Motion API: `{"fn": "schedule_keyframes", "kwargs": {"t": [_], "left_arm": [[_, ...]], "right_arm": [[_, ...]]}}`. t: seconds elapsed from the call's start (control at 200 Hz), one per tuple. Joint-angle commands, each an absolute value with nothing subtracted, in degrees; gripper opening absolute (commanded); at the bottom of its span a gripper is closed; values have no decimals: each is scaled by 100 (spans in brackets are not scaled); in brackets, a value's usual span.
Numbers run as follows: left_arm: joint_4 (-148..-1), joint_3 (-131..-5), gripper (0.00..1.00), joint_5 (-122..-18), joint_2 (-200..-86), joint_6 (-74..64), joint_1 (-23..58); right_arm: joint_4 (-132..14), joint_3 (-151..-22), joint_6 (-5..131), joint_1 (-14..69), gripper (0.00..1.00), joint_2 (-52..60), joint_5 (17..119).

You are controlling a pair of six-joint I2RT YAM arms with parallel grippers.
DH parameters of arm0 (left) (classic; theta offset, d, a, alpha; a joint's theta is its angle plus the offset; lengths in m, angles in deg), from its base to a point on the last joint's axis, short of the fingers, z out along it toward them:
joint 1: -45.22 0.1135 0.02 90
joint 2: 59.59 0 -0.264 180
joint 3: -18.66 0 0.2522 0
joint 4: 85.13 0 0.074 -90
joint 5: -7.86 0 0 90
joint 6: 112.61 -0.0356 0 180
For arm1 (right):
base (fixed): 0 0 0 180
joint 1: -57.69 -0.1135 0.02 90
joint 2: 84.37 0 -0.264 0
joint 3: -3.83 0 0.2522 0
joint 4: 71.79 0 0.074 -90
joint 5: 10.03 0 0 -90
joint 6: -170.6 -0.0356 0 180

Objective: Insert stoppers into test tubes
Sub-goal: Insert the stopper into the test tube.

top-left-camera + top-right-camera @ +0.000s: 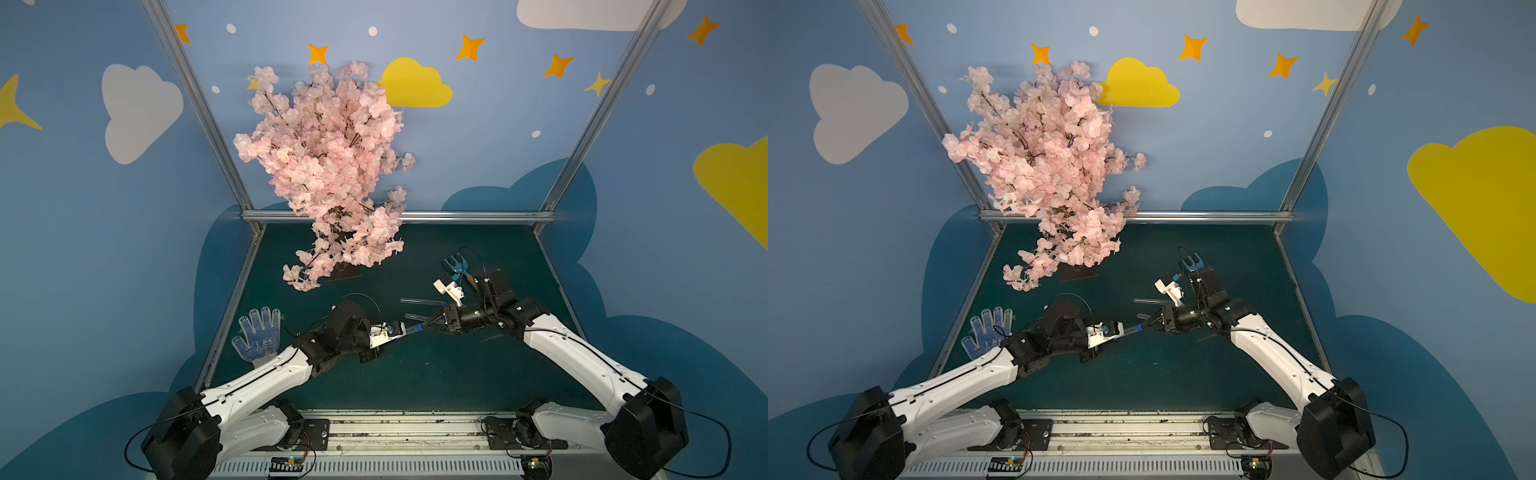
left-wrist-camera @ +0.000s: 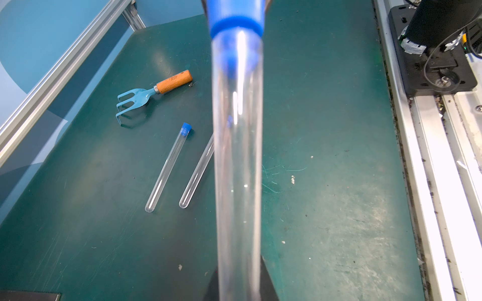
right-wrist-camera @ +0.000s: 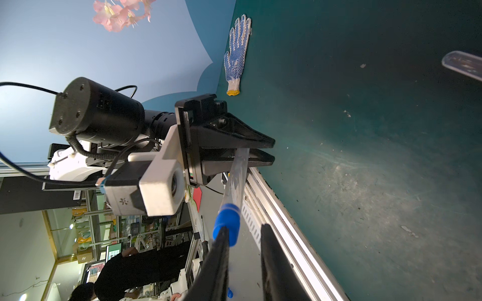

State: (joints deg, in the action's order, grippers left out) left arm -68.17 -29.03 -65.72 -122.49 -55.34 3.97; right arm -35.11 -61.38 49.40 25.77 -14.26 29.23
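**Stopper and tube held in the air between the two claws.** The left claw (image 3: 273,150) is closed on a tube (image 2: 238,169) well back from its mouth. The open end therefore juts clear toward the right claw (image 3: 245,229), where it can take a push along its length. The table (image 2: 326,156) below bears none of the load.

A stopper (image 2: 236,22) sits in that mouth — its narrow step shows blue through the clear wall and its wider cap lies outside the rim — so the insertion looks nearly or fully made. The right claw's jaws stand slightly apart about the cap. One finger (image 3: 221,247) touches it and the other stands clear, which suits pressing or letting go rather than clamping.

Just beside the right claw, two more tubes lie side by side on the table. The stoppered tube (image 2: 167,169) rests out of the working line and is probably finished. The mouth of the second tube (image 2: 197,174) is hidden behind the held one, so it cannot be told whether it is plugged — a blue smear seen through the tube settles nothing. A rake (image 2: 154,91) lies just past these two, and a glove (image 3: 236,56) lies well apart, beside the left forearm.

Two things cannot be made out: how deep the stopper is seated, and the held tube's rounded end inside the left claw.
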Motion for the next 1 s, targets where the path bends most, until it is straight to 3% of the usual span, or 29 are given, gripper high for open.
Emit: {"fn": "schedule_keyframes", "kwargs": {"t": [0.0, 0.566, 0.996], "left_arm": [[-7100, -2932, 2, -6150, -12167, -5503, 374], [-7348, -3555, 2, -5937, -12203, -5083, 193], [-7550, -3959, 2, -5958, -12505, -5159, -46]], "right_arm": [[-3546, -6311, 5006, 2450, 22, -1288, 2923], [-3582, -6371, 5218, 1949, 17, -517, 3382], [-4385, -6330, 4924, 1497, 14, 7, 3149]]}}
